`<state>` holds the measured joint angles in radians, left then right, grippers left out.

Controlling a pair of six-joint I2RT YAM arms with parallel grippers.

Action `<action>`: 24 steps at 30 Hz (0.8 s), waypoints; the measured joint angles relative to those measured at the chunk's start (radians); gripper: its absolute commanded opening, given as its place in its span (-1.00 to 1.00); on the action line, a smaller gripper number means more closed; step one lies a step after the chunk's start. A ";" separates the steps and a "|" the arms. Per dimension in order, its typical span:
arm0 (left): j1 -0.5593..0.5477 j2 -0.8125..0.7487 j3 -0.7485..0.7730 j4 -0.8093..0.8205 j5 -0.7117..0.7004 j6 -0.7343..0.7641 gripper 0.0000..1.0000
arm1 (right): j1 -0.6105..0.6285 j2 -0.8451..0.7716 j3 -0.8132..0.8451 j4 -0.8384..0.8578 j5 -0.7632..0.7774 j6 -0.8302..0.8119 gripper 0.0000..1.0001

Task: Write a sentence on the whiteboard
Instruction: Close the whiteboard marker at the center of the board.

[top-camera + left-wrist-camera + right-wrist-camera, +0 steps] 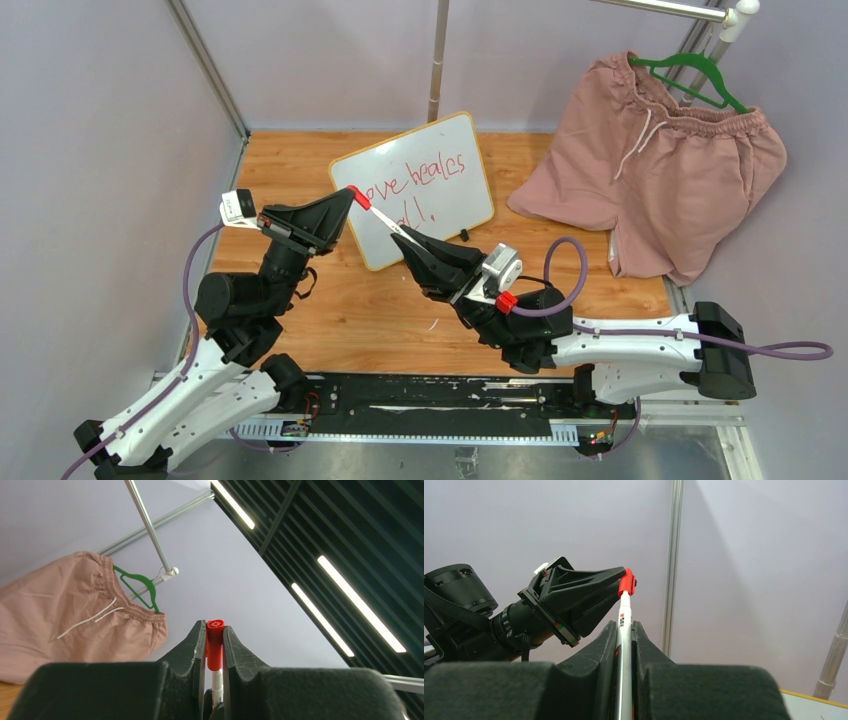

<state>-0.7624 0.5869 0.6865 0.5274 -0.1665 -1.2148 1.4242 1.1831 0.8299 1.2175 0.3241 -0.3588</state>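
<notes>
Whiteboard (470, 205) sits at the back middle of the wooden surface (380, 310), skewed. I can't tell if it's propped up or lying flat. The sentence (420, 180) is on it in red, two lines, reads roughly "love heales all!", so the writing looks done. Over the board's lower-left corner, the marker (392, 226) spans the two arms. The left tool (345, 200) is clenched on the red cap (359, 197), jaws tight on both sides of it in the left wrist view. The right tool (410, 240) is clamped on the white barrel, which runs up between its jaws in the right wrist view. Cap and barrel meet end to end, but I can't tell if the cap is fully seated. My guess is this is the capping step. Risks:

- **Slip:** if the two arms are off-axis, the cap cocks and jams, or the barrel slips back through the right tool under the push.
- **Drop:** if either tool lets go before the cap is seated, the loose piece drops onto the board's corner. That could smear the first word or shove the board.
- **Contact:** both tools are held high above the board, so only a low exit path could clip the frame.

Right of the board are pink shorts (650, 170) on a green hanger (690, 70), and behind it a metal pole (437, 60). Both are well clear of the arms.
</notes>
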 measured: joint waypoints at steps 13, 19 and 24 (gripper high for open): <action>0.000 0.000 0.000 0.000 -0.003 0.008 -1.00 | 0.000 0.000 0.000 -0.006 0.000 0.014 -1.00; 0.000 0.000 0.000 0.000 -0.002 0.008 -1.00 | 0.000 0.000 0.000 -0.006 0.000 0.014 -1.00; 0.000 0.000 0.000 0.000 -0.002 0.008 -1.00 | 0.000 0.000 0.000 -0.006 0.001 0.014 -1.00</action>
<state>-0.7624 0.5869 0.6868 0.5270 -0.1680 -1.2072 1.4239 1.1831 0.8299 1.2114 0.3248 -0.3447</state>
